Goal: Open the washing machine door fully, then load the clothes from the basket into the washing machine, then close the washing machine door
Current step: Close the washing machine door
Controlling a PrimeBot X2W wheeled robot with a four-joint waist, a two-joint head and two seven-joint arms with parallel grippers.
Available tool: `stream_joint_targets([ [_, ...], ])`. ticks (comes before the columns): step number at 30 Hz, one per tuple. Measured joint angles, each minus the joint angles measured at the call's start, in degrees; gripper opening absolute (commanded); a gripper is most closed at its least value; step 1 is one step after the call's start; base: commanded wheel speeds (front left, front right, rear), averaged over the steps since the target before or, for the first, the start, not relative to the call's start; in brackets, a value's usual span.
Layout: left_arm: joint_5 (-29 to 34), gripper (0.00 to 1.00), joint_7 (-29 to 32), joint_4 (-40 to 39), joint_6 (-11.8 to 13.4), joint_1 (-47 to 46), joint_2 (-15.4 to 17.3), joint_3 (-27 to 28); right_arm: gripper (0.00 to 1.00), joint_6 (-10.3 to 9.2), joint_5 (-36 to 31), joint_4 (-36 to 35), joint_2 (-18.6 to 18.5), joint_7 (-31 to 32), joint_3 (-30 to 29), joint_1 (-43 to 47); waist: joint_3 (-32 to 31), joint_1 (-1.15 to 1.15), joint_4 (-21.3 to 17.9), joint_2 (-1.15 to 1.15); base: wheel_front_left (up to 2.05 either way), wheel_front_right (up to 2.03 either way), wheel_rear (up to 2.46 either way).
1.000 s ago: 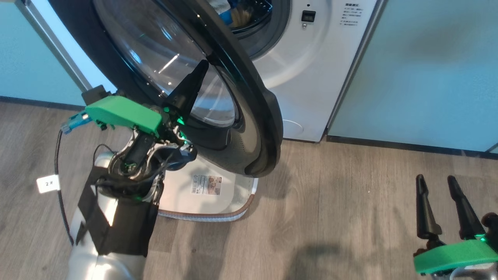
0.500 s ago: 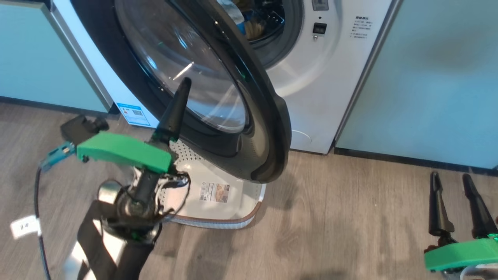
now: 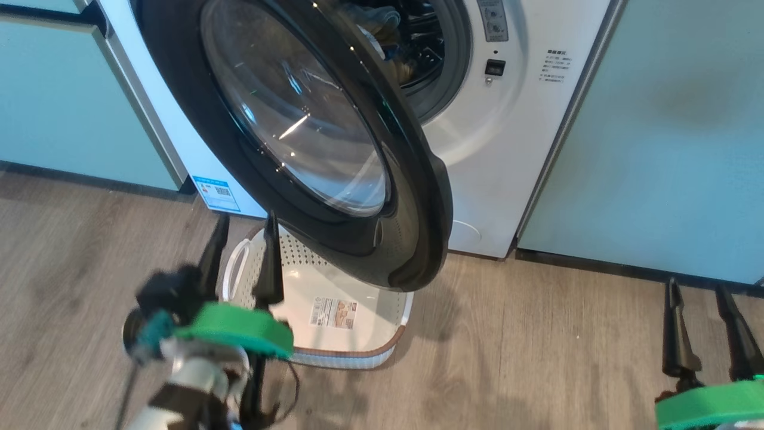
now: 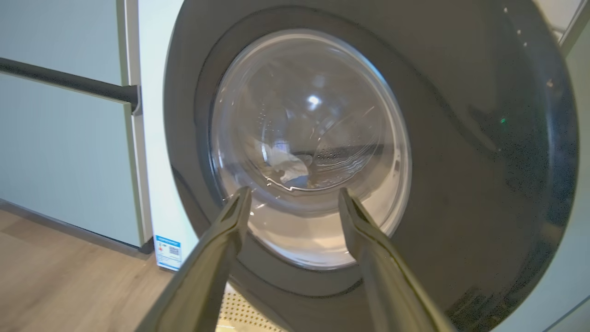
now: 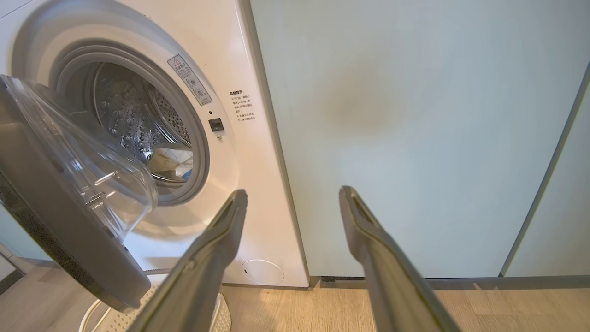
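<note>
The big white front-loading washing machine (image 3: 507, 149) has its large round shiny black door (image 3: 298, 119) with the clear glass bowl swung partly out, hanging in front of the machine. The soft pale cream clothes (image 5: 173, 161) lie inside the machine's steel drum, low down and close to its round mouth. The small cream plastic basket (image 3: 358, 353) with holes in its sides sits on the floor right in front of the machine, under the door, and looks bare inside.

The left gripper (image 3: 246, 227) is in front of the machine, by the basket and just below the door. Its two long dark fingers are spread wide and hold nothing. The right gripper (image 3: 698, 289) is off to the right of the machine, fingers wide apart too, with nothing in them.

I think shutting the door is the job left. A push on the smooth glass could make the fingers slip off. A soft push might leave the door not clicked shut. Clothes near the mouth could get pinched in the door.
</note>
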Motion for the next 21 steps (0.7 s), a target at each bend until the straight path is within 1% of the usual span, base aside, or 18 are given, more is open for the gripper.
stream_joint_targets([
  [4,4.64,1.00,-0.52,0.01,3.49,3.66,0.21,-1.64,1.00,0.00,-0.37,-0.09,0.08,0.02,-0.21,1.09,-0.59,0.00,-0.23,0.00,0.00,0.00,0.00],
  [7,6.55,1.00,-0.88,-0.09,5.01,5.80,0.42,-2.49,1.00,0.00,-0.65,-0.30,0.16,0.23,-0.34,1.97,-0.96,0.00,-0.39,0.00,0.00,0.00,0.00],
  [10,7.79,1.00,-0.93,-0.47,5.91,7.34,0.71,-3.08,1.00,0.00,-1.35,-0.91,0.19,0.45,-0.54,2.98,-1.27,0.00,-0.54,0.00,0.00,0.00,0.00],
  [16,8.40,1.00,-1.11,-1.69,6.89,9.84,0.75,-3.44,1.00,0.00,-1.52,-1.42,0.26,0.82,-0.77,4.17,-2.05,0.00,-1.03,0.00,0.00,0.00,0.00],
  [21,8.39,1.00,-1.11,-1.86,6.91,11.01,0.76,-3.55,1.00,0.00,-1.53,-1.97,0.32,1.33,-0.93,5.20,-2.54,0.00,-1.22,0.00,0.00,0.00,0.00],
])
